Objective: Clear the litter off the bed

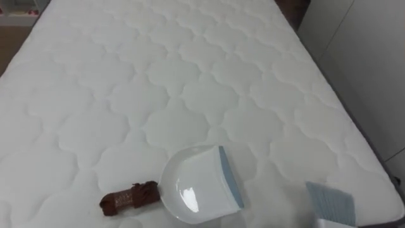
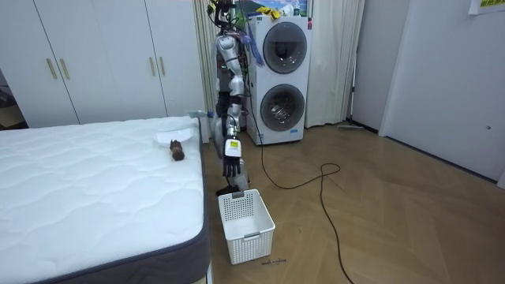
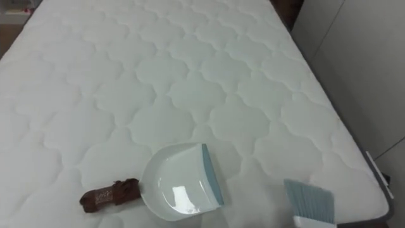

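Note:
The brown wrapped handle of a dustpan lies on the white quilted mattress [image 1: 158, 82] near its front edge. Just right of it, joined to it, rests the dustpan's white pan [image 1: 196, 185] with a blue-grey lip. A brush with pale blue bristles [image 1: 330, 202] is in my right hand further right, near the mattress's right edge. In the room view I stand upright at the bed's side by the dustpan, and my left hand [image 2: 230, 166] hangs at my side, fingers relaxed, holding nothing.
A white slatted basket [image 2: 246, 225] stands on the wooden floor beside the bed's corner. Behind me is a stacked washer and dryer [image 2: 280, 75]. White wardrobe doors [image 2: 95, 59] run along the bed's far side.

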{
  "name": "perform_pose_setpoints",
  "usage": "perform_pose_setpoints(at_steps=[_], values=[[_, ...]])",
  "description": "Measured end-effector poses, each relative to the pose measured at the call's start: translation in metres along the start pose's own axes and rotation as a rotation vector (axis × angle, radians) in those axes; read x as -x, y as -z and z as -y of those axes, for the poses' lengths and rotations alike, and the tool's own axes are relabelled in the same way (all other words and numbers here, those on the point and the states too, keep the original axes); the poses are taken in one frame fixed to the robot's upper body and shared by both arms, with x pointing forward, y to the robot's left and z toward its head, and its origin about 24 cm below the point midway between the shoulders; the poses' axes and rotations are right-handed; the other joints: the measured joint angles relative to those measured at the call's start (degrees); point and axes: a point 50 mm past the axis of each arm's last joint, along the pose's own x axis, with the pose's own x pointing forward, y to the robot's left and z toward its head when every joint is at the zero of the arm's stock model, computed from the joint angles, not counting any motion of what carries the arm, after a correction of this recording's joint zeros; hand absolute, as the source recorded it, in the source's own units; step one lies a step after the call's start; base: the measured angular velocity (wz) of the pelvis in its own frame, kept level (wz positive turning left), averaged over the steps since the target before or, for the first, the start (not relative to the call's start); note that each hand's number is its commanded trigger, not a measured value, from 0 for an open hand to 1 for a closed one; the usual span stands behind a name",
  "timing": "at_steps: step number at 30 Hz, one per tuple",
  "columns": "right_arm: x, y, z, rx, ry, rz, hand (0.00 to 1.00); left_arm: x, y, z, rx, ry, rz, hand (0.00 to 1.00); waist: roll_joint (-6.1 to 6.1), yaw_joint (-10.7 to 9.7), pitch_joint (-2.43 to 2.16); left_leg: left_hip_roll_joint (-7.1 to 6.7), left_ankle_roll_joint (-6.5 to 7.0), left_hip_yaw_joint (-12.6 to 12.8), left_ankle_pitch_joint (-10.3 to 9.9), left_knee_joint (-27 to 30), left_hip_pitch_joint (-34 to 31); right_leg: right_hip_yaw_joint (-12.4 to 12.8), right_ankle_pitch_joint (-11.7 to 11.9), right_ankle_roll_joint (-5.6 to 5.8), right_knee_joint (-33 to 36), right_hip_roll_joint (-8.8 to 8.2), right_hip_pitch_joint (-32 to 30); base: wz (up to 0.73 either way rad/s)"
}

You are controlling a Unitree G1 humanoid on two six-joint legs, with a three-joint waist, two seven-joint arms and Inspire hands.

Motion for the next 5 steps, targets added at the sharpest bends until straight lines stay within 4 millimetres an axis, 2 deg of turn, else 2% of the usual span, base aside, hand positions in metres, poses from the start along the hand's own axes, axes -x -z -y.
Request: perform_pose_setpoints(at_steps=[5], values=[[0.001, 0.009, -0.009, 0.121, -0.081, -0.059, 0.00, 0.003, 0.013, 0.008, -0.091, 0.059, -0.059, 0.00, 0.29, -0.1, 0.06, -0.08, 0.00, 0.3, 0.0, 0.5, 0.2, 0.6, -0.1, -0.08, 0.7, 0.07, -0.3, -0.04]])
